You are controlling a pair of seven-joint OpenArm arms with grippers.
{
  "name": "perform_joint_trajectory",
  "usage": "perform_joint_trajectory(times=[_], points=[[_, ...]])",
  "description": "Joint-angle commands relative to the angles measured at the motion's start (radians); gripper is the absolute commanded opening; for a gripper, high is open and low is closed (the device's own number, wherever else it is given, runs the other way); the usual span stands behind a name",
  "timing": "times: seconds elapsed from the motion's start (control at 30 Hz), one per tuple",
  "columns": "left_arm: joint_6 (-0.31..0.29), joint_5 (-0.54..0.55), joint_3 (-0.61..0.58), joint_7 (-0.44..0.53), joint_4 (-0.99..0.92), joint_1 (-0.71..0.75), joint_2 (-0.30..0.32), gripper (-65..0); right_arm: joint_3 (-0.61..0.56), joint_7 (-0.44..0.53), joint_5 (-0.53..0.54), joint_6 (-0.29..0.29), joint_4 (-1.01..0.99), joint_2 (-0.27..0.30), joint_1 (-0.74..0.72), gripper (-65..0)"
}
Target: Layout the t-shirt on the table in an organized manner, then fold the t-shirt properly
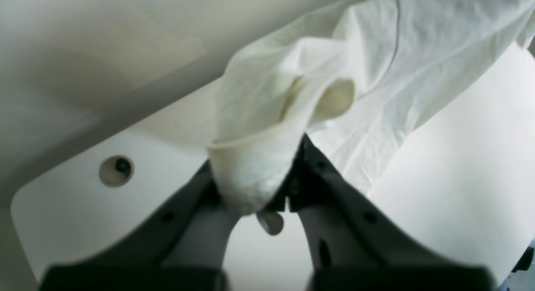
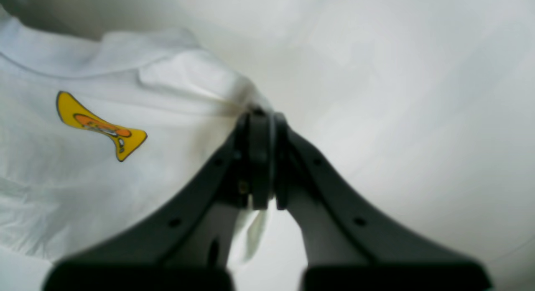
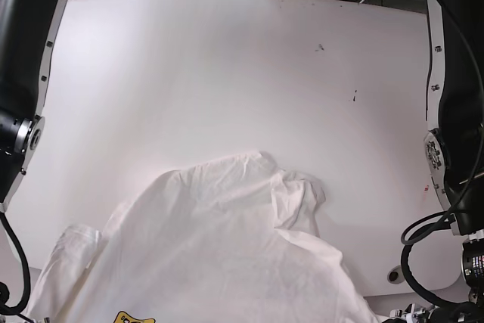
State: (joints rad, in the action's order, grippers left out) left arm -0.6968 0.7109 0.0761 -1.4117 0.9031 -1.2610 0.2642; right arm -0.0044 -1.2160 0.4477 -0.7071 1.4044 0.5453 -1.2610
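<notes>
Currently the t-shirt lies bunched at the near edge of the table, part of it lifted toward the cameras; far half of the tabletop bare.

- Left gripper: clenched on a rolled wad of white fabric, prob. hem or sleeve end, cloth hanging from it over the table corner w/ the grommet hole.
- Right gripper: jaws shut tight on a thin fold near the shoulder seam, close to the yellow patch.
- Handling (judgement): light, soft cotton, no stiffness, so it sags and creases between the two holds; not fragile, low slip on pads, but slides easily on the glossy top.
- Best hold: seams/hem corners, thin single layers. Left wad looks too thick for a clean spread; re-grip at a corner prob. needed.
</notes>
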Motion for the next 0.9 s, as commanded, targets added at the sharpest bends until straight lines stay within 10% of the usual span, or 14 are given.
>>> perform_joint_trajectory(times=[0.0,0.87], points=[[-0.001,0.017,0.008,0.015,0.029,-0.048,0.004,-65.0,0.011,0.028,-0.005,0.009,0.072,0.015,-0.045,-65.0],[-0.001,0.008,0.031,0.015,0.667,0.031,0.001,-65.0,0.114,0.026,-0.01,0.009,0.358,-0.008,0.392,-65.0]])
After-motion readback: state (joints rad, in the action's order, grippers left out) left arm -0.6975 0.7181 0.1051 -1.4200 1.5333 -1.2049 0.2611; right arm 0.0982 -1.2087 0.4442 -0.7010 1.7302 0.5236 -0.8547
